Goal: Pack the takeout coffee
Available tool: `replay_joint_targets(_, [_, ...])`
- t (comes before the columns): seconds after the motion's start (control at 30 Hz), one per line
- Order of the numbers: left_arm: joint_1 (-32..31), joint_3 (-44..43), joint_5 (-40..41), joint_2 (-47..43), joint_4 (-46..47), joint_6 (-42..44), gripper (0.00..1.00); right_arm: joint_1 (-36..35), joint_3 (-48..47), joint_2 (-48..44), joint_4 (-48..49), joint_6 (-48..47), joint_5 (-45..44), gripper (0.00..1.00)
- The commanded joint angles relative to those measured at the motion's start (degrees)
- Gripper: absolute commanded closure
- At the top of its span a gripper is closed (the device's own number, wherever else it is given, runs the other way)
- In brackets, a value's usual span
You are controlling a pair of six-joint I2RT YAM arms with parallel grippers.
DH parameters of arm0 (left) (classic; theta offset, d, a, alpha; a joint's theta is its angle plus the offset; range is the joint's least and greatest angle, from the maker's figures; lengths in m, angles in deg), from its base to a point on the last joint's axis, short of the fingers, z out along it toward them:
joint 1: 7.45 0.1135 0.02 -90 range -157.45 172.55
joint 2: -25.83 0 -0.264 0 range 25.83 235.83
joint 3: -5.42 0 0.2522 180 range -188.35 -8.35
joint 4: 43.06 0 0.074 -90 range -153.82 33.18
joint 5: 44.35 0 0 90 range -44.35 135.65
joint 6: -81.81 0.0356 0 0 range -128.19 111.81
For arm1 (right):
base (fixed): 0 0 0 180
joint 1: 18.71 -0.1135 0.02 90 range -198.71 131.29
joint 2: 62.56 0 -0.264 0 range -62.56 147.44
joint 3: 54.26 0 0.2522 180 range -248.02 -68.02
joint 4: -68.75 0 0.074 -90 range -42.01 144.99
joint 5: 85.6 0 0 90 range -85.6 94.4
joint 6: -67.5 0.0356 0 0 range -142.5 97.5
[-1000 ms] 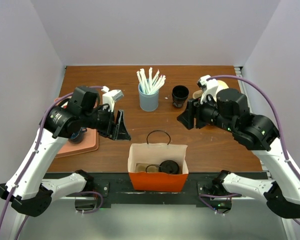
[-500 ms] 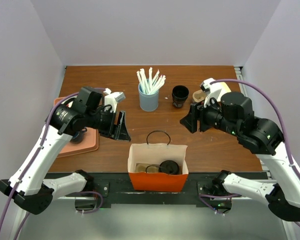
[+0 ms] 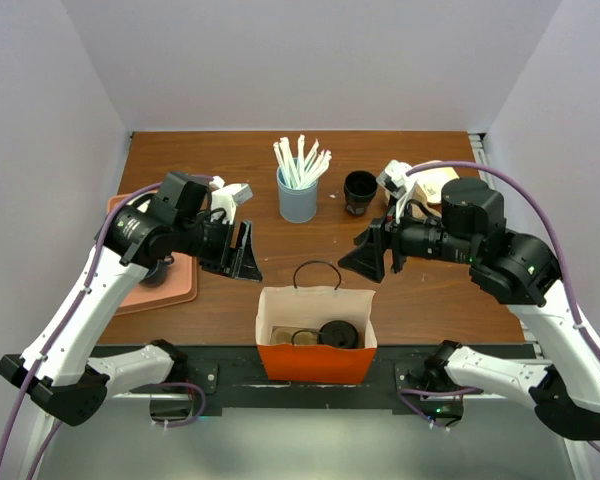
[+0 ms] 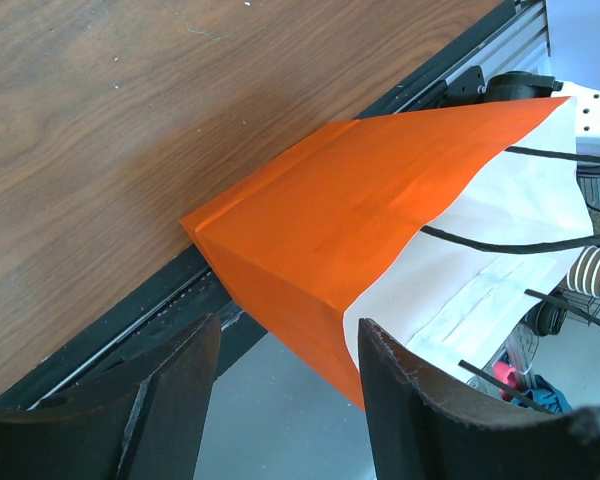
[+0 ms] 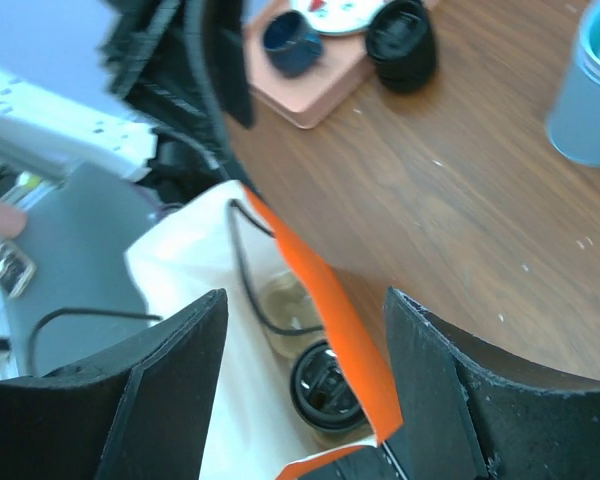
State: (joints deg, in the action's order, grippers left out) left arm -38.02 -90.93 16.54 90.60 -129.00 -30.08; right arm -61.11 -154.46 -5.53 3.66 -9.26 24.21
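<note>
Both tools hang with jaws apart and empty: the left gripper [image 3: 242, 250] and the right gripper [image 3: 368, 257] flank the bag's mouth at mid-frame in the overhead view. The takeout coffee [image 3: 337, 333], a small dark brown tapered cup under a round black plastic lid, stands upright inside the white-lined orange paper bag [image 3: 315, 366] at lower centre. Beside it lies a pale brownish item [image 3: 283, 333] I cannot identify. My worry is that the bag sits at the brown wooden table's [image 3: 430, 300] near edge. A finger snagging its black loop handle [image 3: 318, 268] could tip it and spill the cup. At upper centre, a light blue cylindrical holder [image 3: 297, 205] carries white straws [image 3: 300, 160].
</note>
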Motion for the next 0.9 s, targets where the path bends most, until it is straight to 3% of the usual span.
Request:
replay_joint_targets(0.0, [-0.2,0.2,-2.5,-0.2,-2.2,-1.1,0.39,0.0,0.6,-0.1,5.5,-2.1,9.1,0.32])
replay_joint_targets(0.13, [-0.1,1.0,-4.5,0.0,-0.2,-2.2,0.41,0.0,2.1,1.6,6.3,-1.5,13.0,0.33])
replay_joint_targets(0.4, [-0.2,3.4,-10.5,-0.2,1.3,-2.9,0.43,-0.2,4.5,2.9,8.3,-0.8,12.4,0.39])
replay_joint_targets(0.5, [-0.2,4.5,-12.6,-0.3,1.8,-3.2,0.43,-0.8,5.1,3.6,9.0,-0.3,12.4,0.48])
replay_joint_targets(0.53, [-0.1,4.6,-12.9,-0.2,1.7,-3.1,0.42,-0.8,5.1,4.0,9.4,-0.4,12.4,0.56])
replay_joint_targets(0.7, [-0.2,3.2,-14.3,1.1,0.1,-1.6,0.43,-1.1,4.3,5.2,12.0,-0.1,12.5,0.78])
replay_joint_targets(0.87, [-0.4,1.2,-15.1,2.9,-2.3,0.2,0.46,-1.3,3.2,6.7,13.4,0.7,13.3,0.83])
